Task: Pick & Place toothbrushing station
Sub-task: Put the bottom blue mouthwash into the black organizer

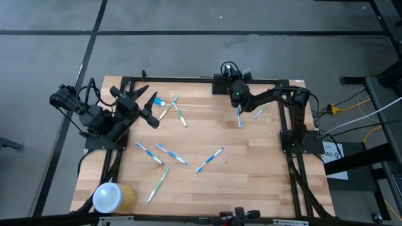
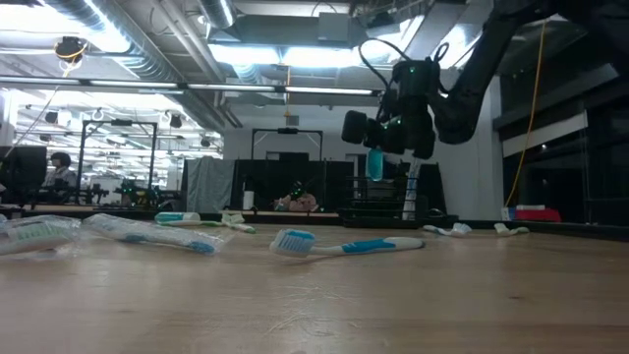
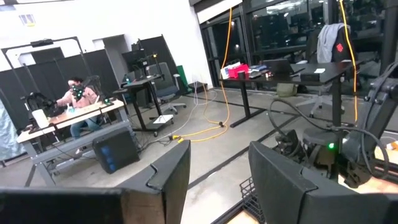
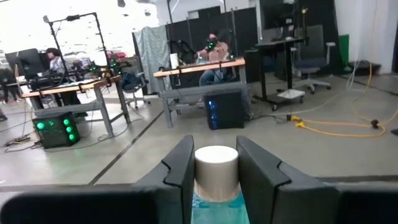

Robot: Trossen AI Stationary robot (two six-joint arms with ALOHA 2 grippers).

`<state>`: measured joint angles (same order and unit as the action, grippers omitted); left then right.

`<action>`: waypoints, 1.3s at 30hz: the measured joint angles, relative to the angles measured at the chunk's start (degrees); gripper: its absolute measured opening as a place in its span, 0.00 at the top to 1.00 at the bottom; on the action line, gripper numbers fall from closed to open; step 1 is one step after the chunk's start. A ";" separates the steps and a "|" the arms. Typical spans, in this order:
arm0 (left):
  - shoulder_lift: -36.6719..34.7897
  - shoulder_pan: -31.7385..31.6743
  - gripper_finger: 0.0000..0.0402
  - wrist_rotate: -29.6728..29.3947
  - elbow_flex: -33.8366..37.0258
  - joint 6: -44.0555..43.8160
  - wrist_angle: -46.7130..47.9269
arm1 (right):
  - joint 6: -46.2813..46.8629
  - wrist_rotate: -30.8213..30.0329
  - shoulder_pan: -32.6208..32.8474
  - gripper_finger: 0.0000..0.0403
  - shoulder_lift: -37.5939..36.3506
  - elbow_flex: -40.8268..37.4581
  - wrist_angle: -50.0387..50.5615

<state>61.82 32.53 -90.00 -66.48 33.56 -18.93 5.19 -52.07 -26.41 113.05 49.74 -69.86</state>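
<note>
Several blue-and-white toothbrushes [image 1: 171,153] lie scattered flat on the wooden table [image 1: 251,188]; one [image 2: 344,245] lies nearest in the low view. My right gripper [image 1: 238,96] hovers by the table's far edge, above the table, shut on a teal-and-white tube [image 2: 375,163]. My left gripper [image 1: 146,107] is raised at the table's far left, pointing level, open and empty. My right gripper pinches the tube between its two fingers, which come in level and lie across it. The white round end [image 4: 216,167] stands up between the fingers and the teal part [image 2: 375,165] hangs below them. The tube is upright, clear of the table.
A yellow cylinder with a white top [image 1: 113,197] lies at the near left corner. Two toothbrushes [image 1: 177,110] lie by the left gripper, another [image 1: 260,112] right of the held tube. Black frame rails [image 1: 286,135] edge the table. People sit at desks in the room beyond.
</note>
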 joint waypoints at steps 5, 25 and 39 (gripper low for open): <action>0.00 0.00 0.60 -0.02 0.00 -0.35 -0.01 | -2.84 -1.83 0.56 0.77 0.27 0.00 -0.73; 0.00 0.00 0.60 0.00 0.00 -0.86 1.13 | -1.20 -4.25 0.26 0.77 0.29 -0.74 -1.32; 0.00 0.00 0.60 0.00 0.00 -1.53 1.17 | -5.82 -2.54 0.26 0.77 -1.54 -0.76 -2.17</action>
<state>61.82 32.53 -90.00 -66.48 32.03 -17.76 -0.63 -54.61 -26.15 111.50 48.97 -72.03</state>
